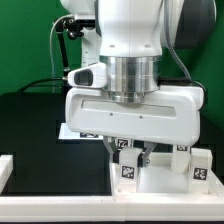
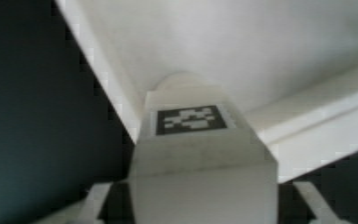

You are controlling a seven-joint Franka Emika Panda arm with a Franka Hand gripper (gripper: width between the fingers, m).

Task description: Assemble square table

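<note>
My gripper point(image 1: 137, 152) hangs low over the white square table top point(image 1: 165, 182) at the exterior view's lower right. It is shut on a white tagged leg point(image 1: 128, 168). In the wrist view the leg point(image 2: 194, 150) fills the space between my fingers point(image 2: 105, 203) and its tagged end points at the table top's rimmed edge point(image 2: 247, 50). The gripper point(image 2: 208, 198) holds the leg close over the slab; I cannot tell whether the leg touches it. Another tagged leg point(image 1: 198, 168) stands at the slab's right side.
The black table mat point(image 1: 45, 130) stretches to the exterior view's left. A white block point(image 1: 4, 172) sits at the lower left edge. A flat white strip point(image 1: 68, 130) shows behind my hand. A green backdrop point(image 1: 25, 45) stands at the rear.
</note>
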